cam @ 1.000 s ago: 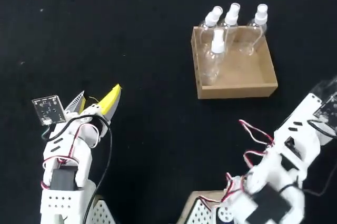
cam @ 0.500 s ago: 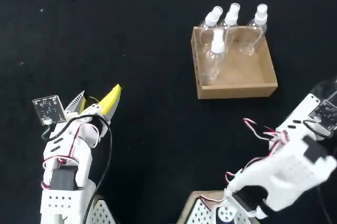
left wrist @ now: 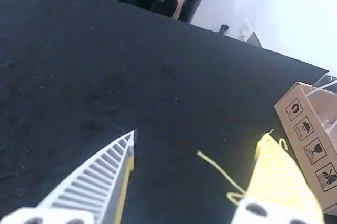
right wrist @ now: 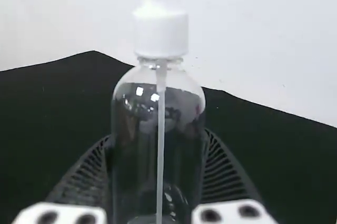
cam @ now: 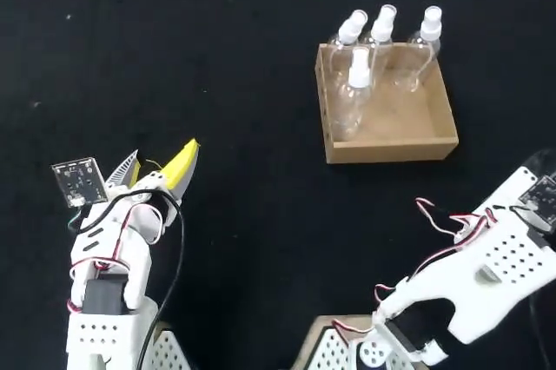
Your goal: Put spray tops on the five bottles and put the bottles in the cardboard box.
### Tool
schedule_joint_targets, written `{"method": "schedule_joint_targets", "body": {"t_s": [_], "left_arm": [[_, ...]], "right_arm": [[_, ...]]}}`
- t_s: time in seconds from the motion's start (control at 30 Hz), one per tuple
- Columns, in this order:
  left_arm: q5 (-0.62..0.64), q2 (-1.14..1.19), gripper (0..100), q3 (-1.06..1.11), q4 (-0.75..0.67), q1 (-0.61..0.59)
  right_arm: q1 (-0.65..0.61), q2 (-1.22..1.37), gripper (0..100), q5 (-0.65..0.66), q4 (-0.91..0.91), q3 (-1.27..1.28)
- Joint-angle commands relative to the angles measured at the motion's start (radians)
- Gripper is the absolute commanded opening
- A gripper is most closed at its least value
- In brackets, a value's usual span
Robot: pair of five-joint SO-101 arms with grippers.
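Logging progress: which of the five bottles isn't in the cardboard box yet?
The bottle gripped by the right end effector, spray top fitted; the other four are inside the cardboard box.

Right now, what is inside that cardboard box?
Four clear spray-topped bottles stand inside the cardboard box: three in a row along its far side and a front bottle that partly covers the one behind it. The near right floor is bare cardboard.
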Motion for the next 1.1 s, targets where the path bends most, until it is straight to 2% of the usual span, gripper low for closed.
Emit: {"method": "schedule_joint_targets", "body": {"t_s": [0.0,0.13,0.33,0.47,0.63,0.77,1.07], "left_arm": [[0.003,-0.009,34,0.022,0.003,-0.008],[0.003,-0.009,34,0.022,0.003,-0.008],[0.003,-0.009,34,0.022,0.003,-0.008],[0.002,-0.009,34,0.022,0.003,-0.008],[0.002,-0.009,34,0.022,0.003,-0.008],[0.002,-0.009,34,0.022,0.003,-0.008],[0.002,-0.009,34,0.022,0.003,-0.008]], "right_arm": [[0.014,-0.005,1.5,0.000,-0.020,0.024],[-0.008,0.001,1.8,0.005,-0.140,0.105],[-0.072,-0.001,19.0,0.061,-0.285,0.236],[-0.101,-0.001,19.4,0.066,-0.341,0.277],[-0.115,-0.001,20.4,0.068,-0.347,0.291],[-0.107,-0.001,28.2,0.066,-0.347,0.291],[-0.109,-0.004,27.3,0.064,-0.347,0.291]]}}
